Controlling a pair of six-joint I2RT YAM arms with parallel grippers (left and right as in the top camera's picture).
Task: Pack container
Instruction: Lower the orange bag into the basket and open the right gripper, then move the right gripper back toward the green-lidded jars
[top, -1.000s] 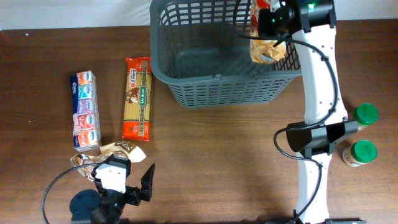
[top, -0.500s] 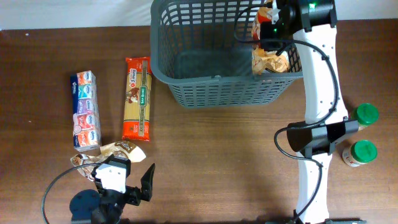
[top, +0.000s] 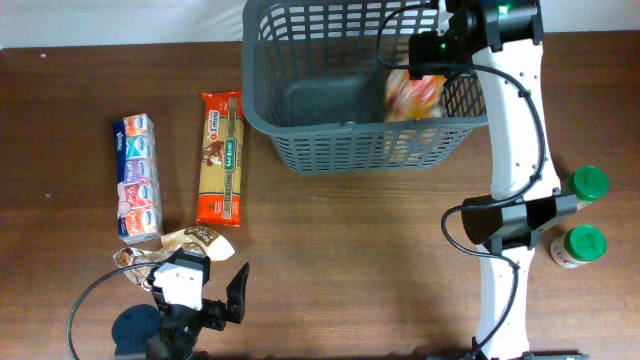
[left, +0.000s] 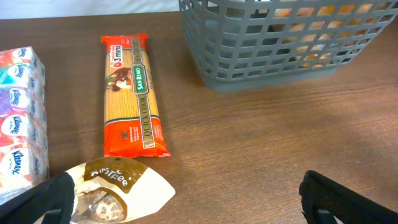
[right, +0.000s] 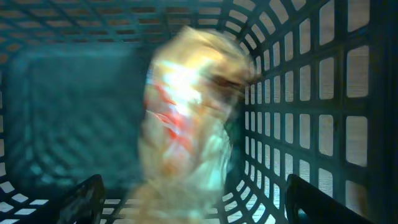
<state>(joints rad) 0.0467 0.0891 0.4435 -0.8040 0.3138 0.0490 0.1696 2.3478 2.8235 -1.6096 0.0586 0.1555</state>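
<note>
The container (top: 350, 125), a large dark grey slotted basket, stands at the back of the table, and its front wall (left: 267, 56) shows in the left wrist view. My right gripper (top: 438, 45) hangs over its right side, open. A crinkly orange and white snack bag (top: 412, 95) is loose inside the basket by the right wall, blurred with motion. In the right wrist view the bag (right: 186, 112) smears between the spread fingers of my right gripper (right: 196, 205). My left gripper (top: 200, 290) rests open at the front left, over the table.
A tissue multipack (top: 138, 178), a spaghetti packet (top: 221, 158) and a cookie bag (top: 185, 242) lie at the left. The cookie bag (left: 118, 190) is below my left gripper. Two green-lidded jars (top: 588, 183) (top: 580, 245) stand by the right arm's base.
My right gripper has opened and let go of the snack bag, which has dropped lower and leftward into the basket. The left arm has not moved.
</note>
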